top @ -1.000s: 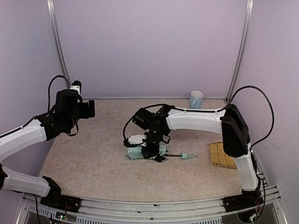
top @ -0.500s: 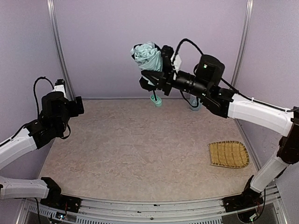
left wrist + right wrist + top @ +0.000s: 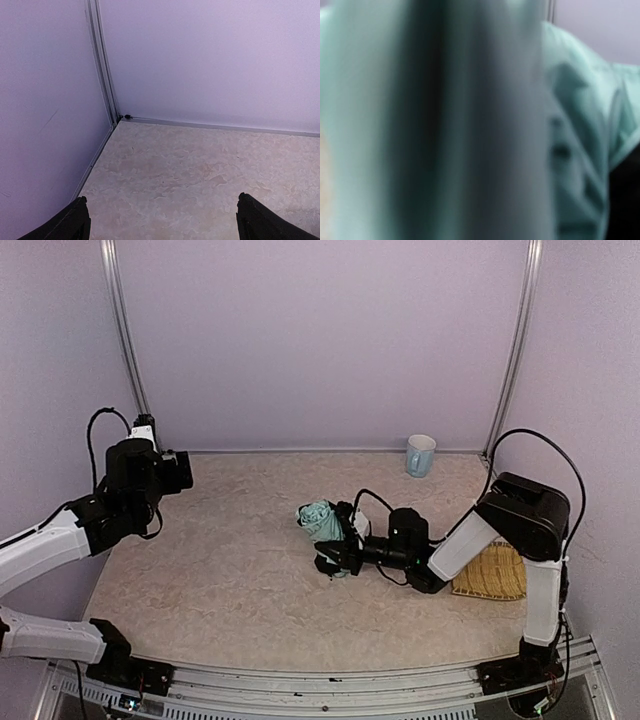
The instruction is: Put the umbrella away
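Clamping umbrella (image 3: 319, 519), right gripper (image 3: 331, 554) in top view; its wrist view only blurred mint fabric. Left gripper (image 3: 162, 221) spread wide.

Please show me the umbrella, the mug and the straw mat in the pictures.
umbrella (image 3: 319, 519): top view, on the bunched mint fabric.
mug (image 3: 420, 455): top view, on its side wall.
straw mat (image 3: 498, 577): top view, on its visible woven part.

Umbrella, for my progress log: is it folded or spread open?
Folded. The umbrella is a compact bunched mint bundle held in the right gripper, no canopy spread; strapped or not, cannot tell.
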{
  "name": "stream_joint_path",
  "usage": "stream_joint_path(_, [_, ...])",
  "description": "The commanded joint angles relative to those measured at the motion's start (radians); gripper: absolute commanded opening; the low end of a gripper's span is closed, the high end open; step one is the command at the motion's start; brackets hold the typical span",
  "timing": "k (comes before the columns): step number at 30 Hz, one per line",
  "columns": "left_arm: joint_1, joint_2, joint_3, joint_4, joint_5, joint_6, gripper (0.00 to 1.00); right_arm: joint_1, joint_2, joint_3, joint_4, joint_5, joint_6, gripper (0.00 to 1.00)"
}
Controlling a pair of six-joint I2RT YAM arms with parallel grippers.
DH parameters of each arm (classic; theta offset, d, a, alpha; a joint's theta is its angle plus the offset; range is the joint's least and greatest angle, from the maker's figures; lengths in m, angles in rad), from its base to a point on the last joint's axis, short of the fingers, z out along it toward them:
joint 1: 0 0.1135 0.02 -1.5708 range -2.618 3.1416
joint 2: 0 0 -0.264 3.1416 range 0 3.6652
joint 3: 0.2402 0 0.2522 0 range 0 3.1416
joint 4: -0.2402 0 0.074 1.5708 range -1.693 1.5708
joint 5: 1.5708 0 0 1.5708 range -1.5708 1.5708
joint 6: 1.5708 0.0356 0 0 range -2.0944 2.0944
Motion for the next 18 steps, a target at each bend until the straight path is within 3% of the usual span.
stream_joint_path(1, [-0.029, 0.023, 0.042, 0.007, -0.037, 0.009, 0.99, -0.012, 0.031, 0.009, 0.07, 0.008, 0.085, 0.0])
stream_joint_path(7, [-0.056, 0.044, 0.042, 0.018, -0.065, 0.033, 0.99, -0.019, -0.081, 0.036, -0.09, 0.037, 0.016, 0.0])
stream_joint_path(12, [-0.08, 0.074, 0.049, 0.014, -0.108, 0.04, 0.99, -0.022, -0.222, 0.277, -0.645, 0.219, -0.071, 0.0])
stream_joint_path(14, [-0.089, 0.086, 0.053, 0.008, -0.132, 0.048, 0.99, -0.023, -0.245, 0.387, -0.905, 0.378, -0.109, 0.0])
stream_joint_path(18, [-0.107, 0.119, 0.072, -0.018, -0.183, 0.05, 0.99, -0.025, -0.263, 0.502, -1.221, 0.681, -0.159, 0.0])
